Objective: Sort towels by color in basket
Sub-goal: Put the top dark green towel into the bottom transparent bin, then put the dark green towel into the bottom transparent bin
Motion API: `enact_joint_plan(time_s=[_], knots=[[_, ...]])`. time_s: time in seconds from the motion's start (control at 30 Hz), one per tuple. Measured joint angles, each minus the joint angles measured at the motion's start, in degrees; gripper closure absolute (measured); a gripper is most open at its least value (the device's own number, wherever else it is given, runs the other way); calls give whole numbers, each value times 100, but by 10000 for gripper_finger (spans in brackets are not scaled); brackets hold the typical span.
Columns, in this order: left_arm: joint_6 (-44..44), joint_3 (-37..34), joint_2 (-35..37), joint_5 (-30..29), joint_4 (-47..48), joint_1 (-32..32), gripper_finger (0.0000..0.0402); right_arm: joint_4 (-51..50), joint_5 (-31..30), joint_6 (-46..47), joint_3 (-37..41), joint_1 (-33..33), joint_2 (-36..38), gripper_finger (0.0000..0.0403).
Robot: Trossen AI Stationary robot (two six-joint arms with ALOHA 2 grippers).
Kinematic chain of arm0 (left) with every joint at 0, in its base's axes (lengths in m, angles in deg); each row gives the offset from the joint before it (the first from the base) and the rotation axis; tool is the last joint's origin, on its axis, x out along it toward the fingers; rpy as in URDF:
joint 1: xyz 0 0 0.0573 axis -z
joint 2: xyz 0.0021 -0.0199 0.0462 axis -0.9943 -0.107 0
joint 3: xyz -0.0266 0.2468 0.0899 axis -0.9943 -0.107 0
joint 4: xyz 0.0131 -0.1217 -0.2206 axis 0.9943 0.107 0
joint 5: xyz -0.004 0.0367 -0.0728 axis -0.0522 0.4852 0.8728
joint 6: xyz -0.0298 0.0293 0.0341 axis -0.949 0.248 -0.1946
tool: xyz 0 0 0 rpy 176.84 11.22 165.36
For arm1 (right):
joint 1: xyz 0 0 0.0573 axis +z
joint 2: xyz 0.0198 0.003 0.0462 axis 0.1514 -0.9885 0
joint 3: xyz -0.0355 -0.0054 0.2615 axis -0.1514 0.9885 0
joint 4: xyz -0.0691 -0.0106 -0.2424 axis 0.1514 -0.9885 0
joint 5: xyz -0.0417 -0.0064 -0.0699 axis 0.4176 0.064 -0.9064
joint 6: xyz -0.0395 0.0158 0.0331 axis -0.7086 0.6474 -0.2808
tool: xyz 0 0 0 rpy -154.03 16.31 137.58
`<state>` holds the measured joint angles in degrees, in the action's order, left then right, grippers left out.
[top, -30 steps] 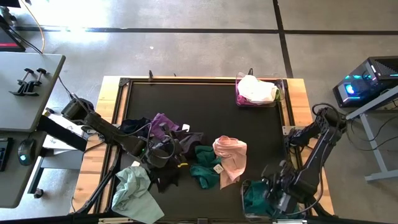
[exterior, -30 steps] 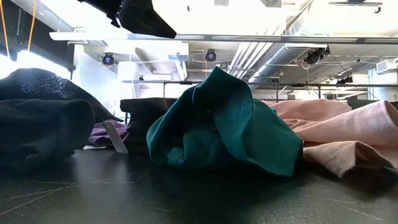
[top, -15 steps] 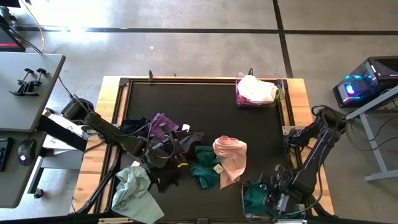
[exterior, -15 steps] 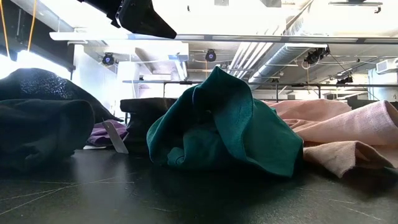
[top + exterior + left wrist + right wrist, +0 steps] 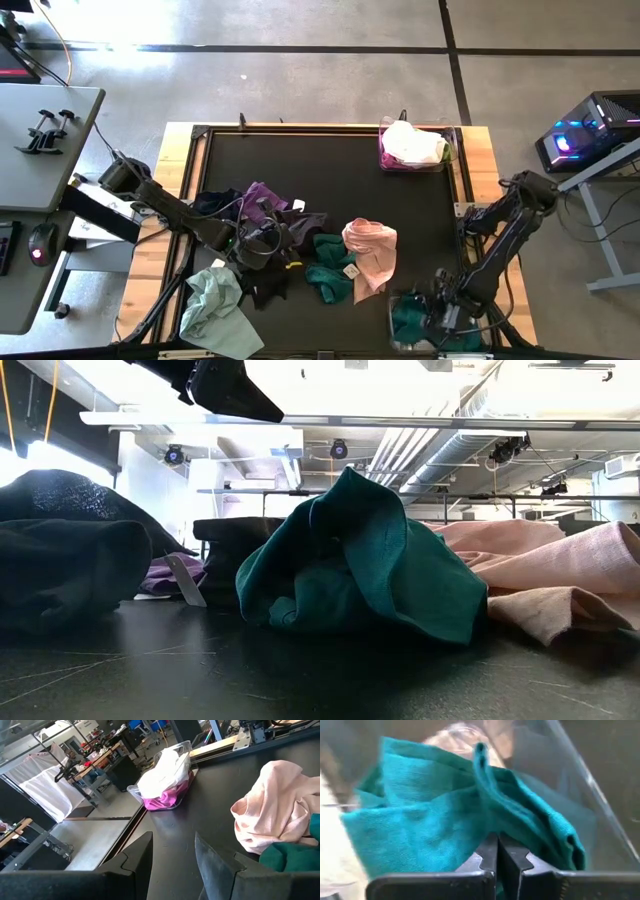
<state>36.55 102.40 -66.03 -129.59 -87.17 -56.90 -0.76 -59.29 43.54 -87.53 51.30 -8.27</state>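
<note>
My right gripper [image 5: 440, 318] is at the table's near right corner, down inside a clear basket [image 5: 393, 297], shut on a teal towel [image 5: 408, 320] that fills the right wrist view [image 5: 435, 810]. My left gripper [image 5: 262, 245] hovers open over the pile in mid-table; its two fingers [image 5: 172, 847] frame bare tabletop. The pile holds purple [image 5: 262, 200], navy [image 5: 214, 203], black [image 5: 265, 290], teal [image 5: 325, 272] and pink [image 5: 370, 255] towels. A pale mint towel [image 5: 215, 305] lies over the table's near left edge. My right gripper pinches a raised fold of the teal towel [image 5: 487, 827] between its two shut fingers [image 5: 487, 857]. The rest of the towel bunches in front of the fingers, inside the clear basket's walls [image 5: 590, 785]. How many layers are caught does not show.
A second clear basket [image 5: 385, 160] at the far right corner holds white over magenta towels, also seen in the left wrist view [image 5: 165, 775]. In the low view a teal towel [image 5: 350, 560] and a pink one [image 5: 540, 580] lie close ahead. Bare tabletop spans the far half.
The right arm has stayed about in place at the near basket, where the teal towel already lay. The left arm and the pile have kept still.
</note>
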Motion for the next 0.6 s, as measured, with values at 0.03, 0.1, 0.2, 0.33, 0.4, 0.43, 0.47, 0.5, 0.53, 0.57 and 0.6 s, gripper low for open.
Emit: enact_joint_plan(time_s=[0.03,0.1,0.2,0.33,0.4,0.43,0.47,0.5,0.53,0.57,0.6], knots=[[-2,0,0,0,2,0,268,-181,50,19,-106,4,-26,403],[-2,0,1,0,7,0,268,-653,100,-6,-457,11,-49,403],[-4,0,0,0,6,0,268,-1281,-5,-122,-1143,23,-21,403],[-74,0,0,44,6,0,268,-1850,-740,-440,-1909,93,-24,403],[-113,0,0,231,4,0,268,-1920,-1498,-850,-2114,138,-21,403],[-114,0,0,345,7,-3,268,-1877,-1974,-1053,-2154,146,-21,403],[-115,0,0,476,7,-15,268,-1767,-2454,-1213,-2159,147,-21,403],[-128,0,0,627,7,-37,268,-1700,-2863,-1398,-2159,113,-21,403],[-161,0,0,796,4,-60,268,-1658,-3124,-1603,-2145,40,-21,403],[-180,0,0,972,7,-95,268,-1587,-3282,-1792,-2107,-56,-21,403],[-217,0,0,1139,7,-135,268,-1509,-3345,-1973,-2054,-178,-21,403]])
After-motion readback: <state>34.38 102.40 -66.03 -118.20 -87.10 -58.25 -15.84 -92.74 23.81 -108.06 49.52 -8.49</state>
